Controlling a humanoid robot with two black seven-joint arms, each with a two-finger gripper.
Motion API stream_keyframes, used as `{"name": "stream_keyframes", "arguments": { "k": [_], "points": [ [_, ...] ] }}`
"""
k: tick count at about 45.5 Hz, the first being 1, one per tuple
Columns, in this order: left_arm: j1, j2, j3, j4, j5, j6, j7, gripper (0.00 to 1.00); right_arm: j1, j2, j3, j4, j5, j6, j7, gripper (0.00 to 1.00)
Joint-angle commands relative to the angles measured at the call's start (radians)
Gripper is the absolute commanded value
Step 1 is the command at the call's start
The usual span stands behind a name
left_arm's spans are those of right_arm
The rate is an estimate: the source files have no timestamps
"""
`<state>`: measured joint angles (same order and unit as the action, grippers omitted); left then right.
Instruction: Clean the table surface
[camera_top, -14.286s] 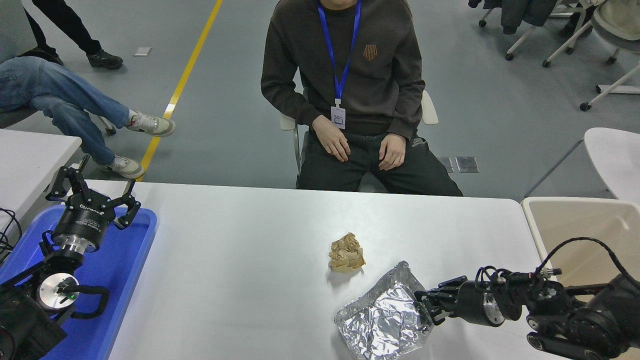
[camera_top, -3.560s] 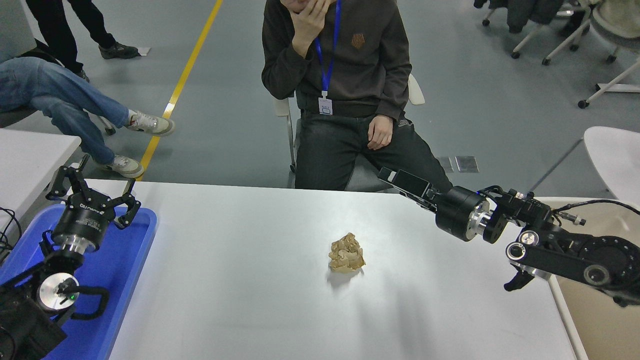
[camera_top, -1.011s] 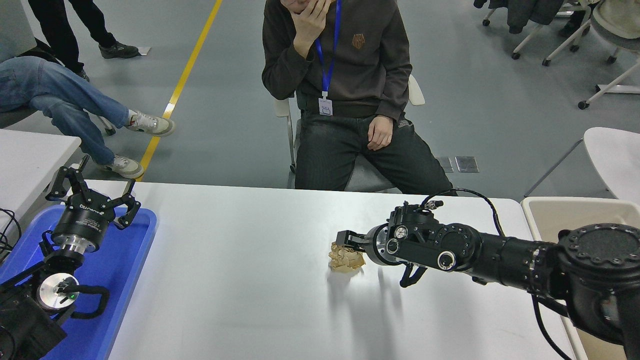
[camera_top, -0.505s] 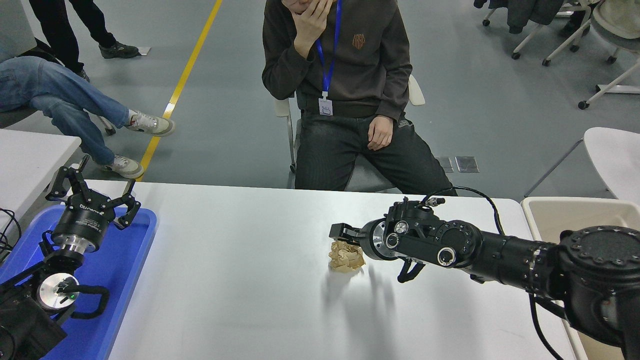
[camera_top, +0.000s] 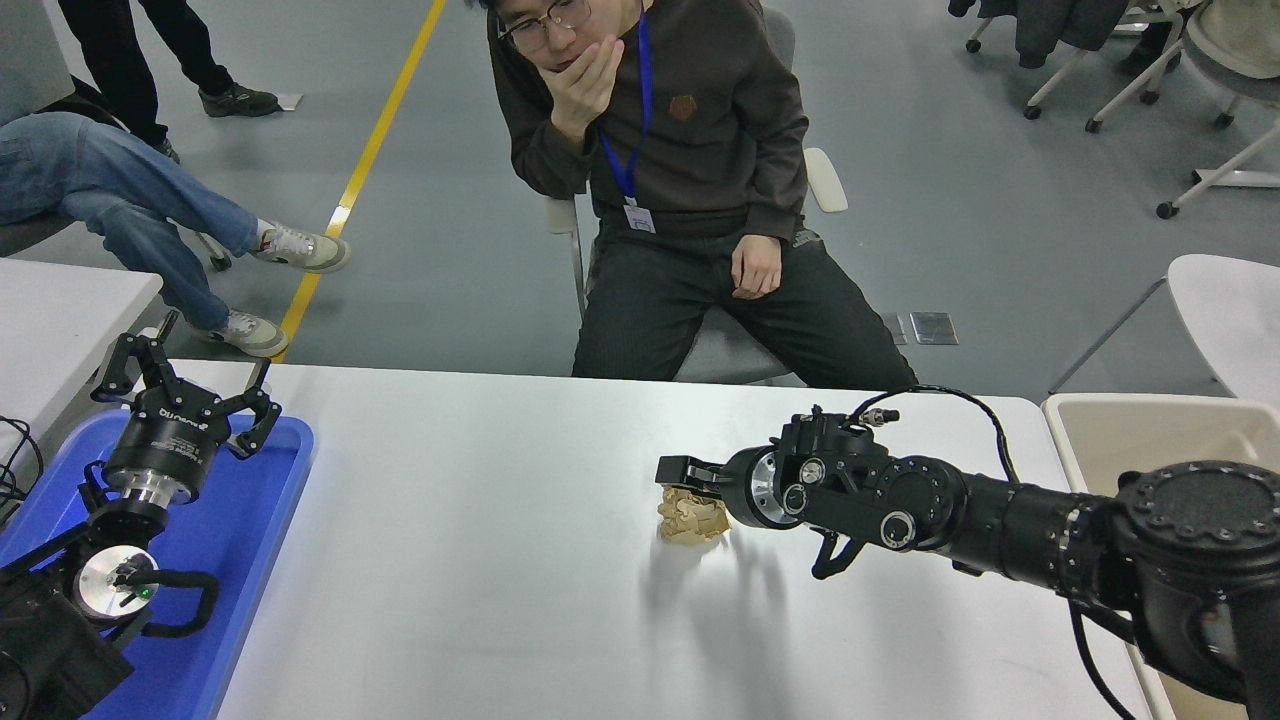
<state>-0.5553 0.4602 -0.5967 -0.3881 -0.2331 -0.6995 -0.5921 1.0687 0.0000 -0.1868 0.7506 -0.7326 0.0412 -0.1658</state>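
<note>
Paper wad (camera_top: 692, 514) on the bench (camera_top: 480, 540) sits under my right claw (camera_top: 690, 478), fingers spread; closing too high could knock it away.

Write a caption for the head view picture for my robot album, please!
The right gripper hangs over a crumpled brown paper wad on the table surface.

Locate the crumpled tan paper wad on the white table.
Head view: the crumpled tan paper wad lies right of centre on the white table, at the right gripper.
</note>
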Motion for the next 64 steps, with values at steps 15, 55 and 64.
{"name": "stream_keyframes", "arguments": {
  "k": [15, 55, 64],
  "points": [
    [0.000, 0.000, 0.000, 0.000, 0.000, 0.000, 0.000, 1.00, -0.033, 0.000, -0.056, -0.022, -0.074, -0.003, 0.068, 0.98],
    [0.000, 0.000, 0.000, 0.000, 0.000, 0.000, 0.000, 1.00, -0.102, 0.000, -0.080, -0.017, -0.177, -0.024, 0.068, 0.27],
    [0.000, 0.000, 0.000, 0.000, 0.000, 0.000, 0.000, 1.00, -0.105, 0.000, -0.077, -0.014, -0.163, -0.021, 0.068, 0.00]
  ]
}}
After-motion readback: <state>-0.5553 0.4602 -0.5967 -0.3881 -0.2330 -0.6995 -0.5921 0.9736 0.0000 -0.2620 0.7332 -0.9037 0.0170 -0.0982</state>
